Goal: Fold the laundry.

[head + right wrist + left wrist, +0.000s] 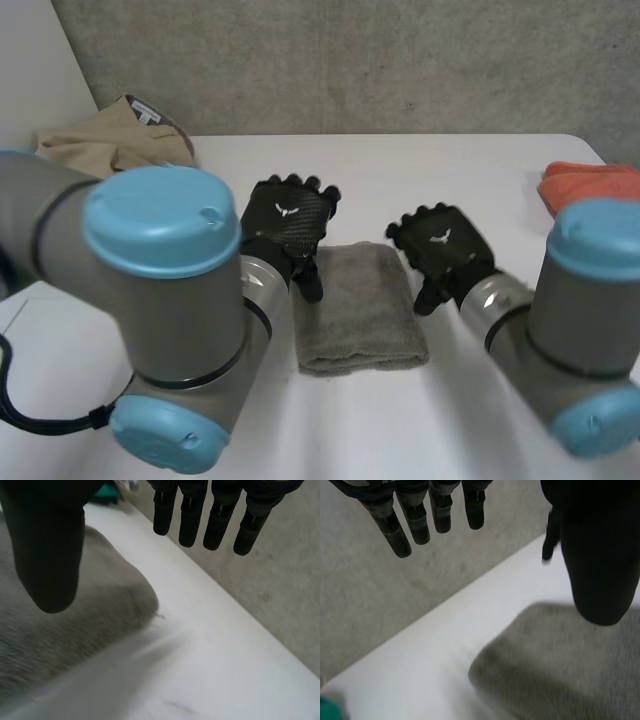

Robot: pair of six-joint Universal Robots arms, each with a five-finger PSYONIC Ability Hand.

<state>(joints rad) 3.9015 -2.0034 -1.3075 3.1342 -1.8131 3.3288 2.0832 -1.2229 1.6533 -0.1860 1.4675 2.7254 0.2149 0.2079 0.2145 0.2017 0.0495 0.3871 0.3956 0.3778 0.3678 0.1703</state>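
Left robot hand (285, 215) and right robot hand (445, 245) hang open, empty — flanking a folded grey towel (358, 305).

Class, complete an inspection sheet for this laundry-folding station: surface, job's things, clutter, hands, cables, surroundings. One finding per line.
Surface: white table, bare around the middle cloth.
Job's things: grey folded towel, lying flat between the two hands.
Clutter: crumpled beige garment at the far left corner; orange cloth at the right edge.
Hands: left hand at the towel's left edge, open; right hand at its right edge, open; neither holds cloth.
Cables: nothing seen on or near the cloths.
Surroundings: grey rough wall behind the table.
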